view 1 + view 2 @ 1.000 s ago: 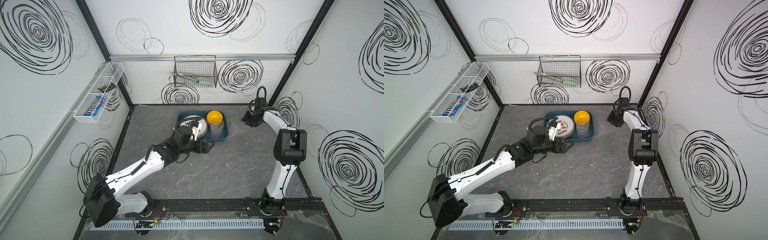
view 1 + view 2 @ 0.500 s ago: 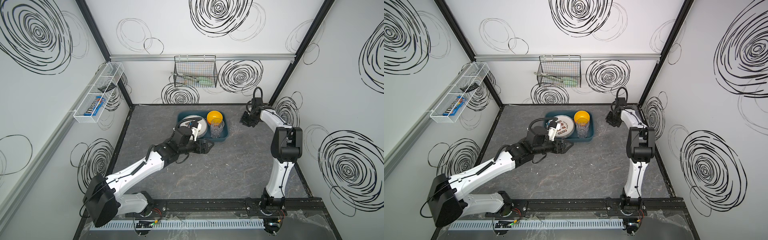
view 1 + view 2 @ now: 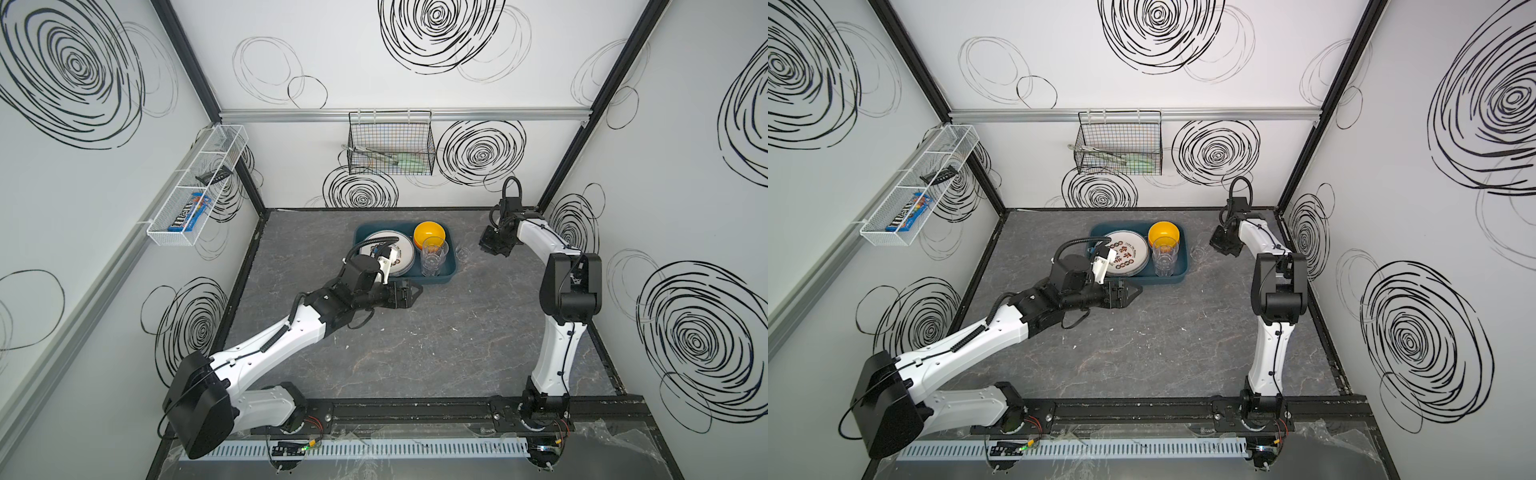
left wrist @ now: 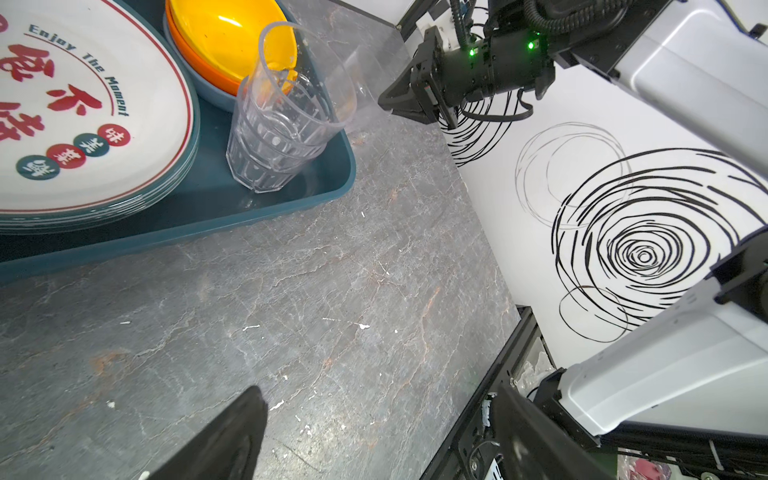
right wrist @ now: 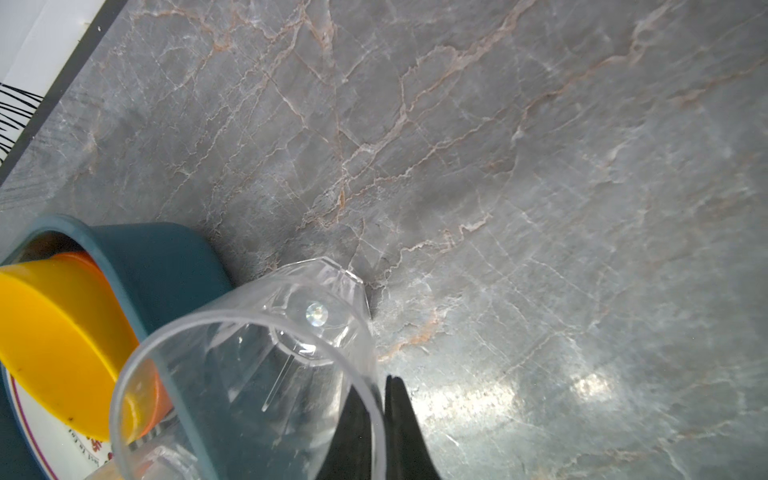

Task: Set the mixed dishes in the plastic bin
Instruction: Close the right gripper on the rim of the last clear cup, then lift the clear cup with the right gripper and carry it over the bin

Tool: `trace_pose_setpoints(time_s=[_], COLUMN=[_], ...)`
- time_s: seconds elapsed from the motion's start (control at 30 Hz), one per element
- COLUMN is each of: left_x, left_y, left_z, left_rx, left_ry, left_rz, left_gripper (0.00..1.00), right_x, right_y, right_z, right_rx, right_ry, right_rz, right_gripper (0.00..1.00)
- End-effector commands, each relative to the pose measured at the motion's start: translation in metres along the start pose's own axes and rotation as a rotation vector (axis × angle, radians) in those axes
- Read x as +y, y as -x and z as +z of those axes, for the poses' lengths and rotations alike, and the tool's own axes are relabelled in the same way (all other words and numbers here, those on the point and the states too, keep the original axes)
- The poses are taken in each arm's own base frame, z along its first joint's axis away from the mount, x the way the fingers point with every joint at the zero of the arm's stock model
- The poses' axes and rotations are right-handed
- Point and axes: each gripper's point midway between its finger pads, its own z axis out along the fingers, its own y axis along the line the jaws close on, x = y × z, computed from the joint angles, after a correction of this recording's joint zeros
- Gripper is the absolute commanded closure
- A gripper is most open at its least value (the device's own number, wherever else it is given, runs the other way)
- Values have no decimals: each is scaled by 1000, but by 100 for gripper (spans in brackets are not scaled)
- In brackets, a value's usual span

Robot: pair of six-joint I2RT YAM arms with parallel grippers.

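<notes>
Currently the right gripper (image 5: 384, 419) is closed, pinching the rim of a clear cup (image 5: 249, 374) just outside the plastic bin (image 5: 166, 257), beside its wall. I cannot tell whether the cup's base touches the tabletop (image 5: 540, 208). The left gripper (image 3: 409, 293) has its jaws spread wide above the tabletop, near the bin's front wall. Inside the bin are stacked plates (image 3: 395, 255), a yellow bowl (image 3: 430, 235) and nested cups (image 3: 434, 259).

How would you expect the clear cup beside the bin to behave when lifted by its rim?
The clear cup looks thin-walled and empty, so probably light. The right end effector pinches just one side of its rim, so it may tilt when raised. Its smooth, glossy wall could slip in that narrow pinch.
</notes>
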Motion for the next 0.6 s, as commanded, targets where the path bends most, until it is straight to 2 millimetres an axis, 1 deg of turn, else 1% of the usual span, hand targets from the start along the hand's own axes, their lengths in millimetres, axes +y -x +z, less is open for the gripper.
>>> trace_pose_setpoints(time_s=[0.0,0.1,0.33,0.57], left_x=[-6,-4,0,6], left_y=[11,11,13,16], left_z=[-7,-10,-16,-25], left_rx=[-51,-56,-71,-89], left_ry=[-32,-32,-28,-17], left_rz=[3,-2,-10,-18], left_gripper=[11,11,11,11], right_x=[-3,-4,-2,5], right_y=[-3,-3,-7,-14], right_z=[-4,-11,-35,-64], right_rx=[1,-14,-57,-99], right_ry=[-35,-51,-70,-73], right_rz=[-16,-24,-52,-85], right_gripper=[97,100,100,100])
